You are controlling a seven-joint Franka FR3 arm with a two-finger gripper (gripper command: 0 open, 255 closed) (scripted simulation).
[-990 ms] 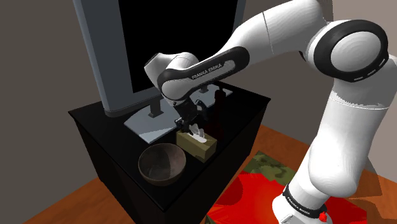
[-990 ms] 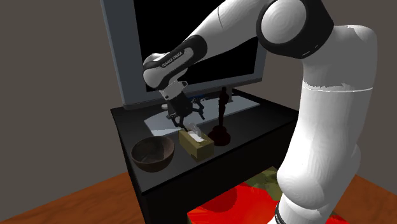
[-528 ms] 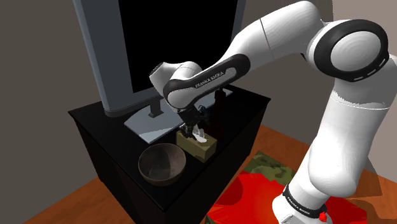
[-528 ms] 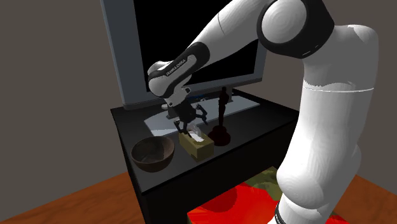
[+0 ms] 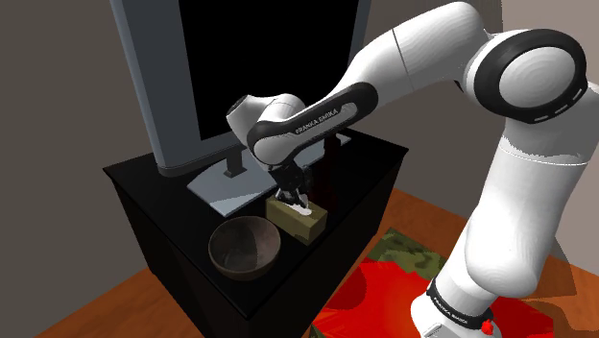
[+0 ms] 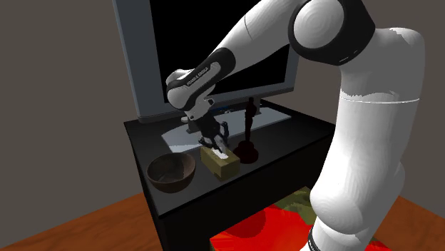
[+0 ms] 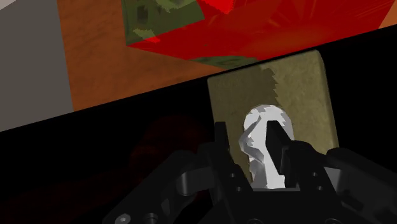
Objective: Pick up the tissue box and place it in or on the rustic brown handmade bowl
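On the black cabinet [image 5: 144,187], the tan tissue box [image 7: 299,89] lay just beside the brown bowl [image 5: 240,252]. The black gripper [image 7: 248,137] hung over it, fingers [image 7: 221,143] narrowly parted either side of the white tissue tuft [image 7: 261,121], clasping nothing. Closing there might pinch only the tissue, pulling it free. The arm [image 5: 312,120] read "FRANKA EMIKA".

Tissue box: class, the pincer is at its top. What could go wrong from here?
1. The pincer straddles the white tissue sticking out of the tissue box, fingers apart; closing there may pull out only the sheet.
2. The dark statuette stands close beside the box; a sideways lift might knock it.
3. The bowl sits near the cabinet's front edge, so a clumsy placement could push it off.
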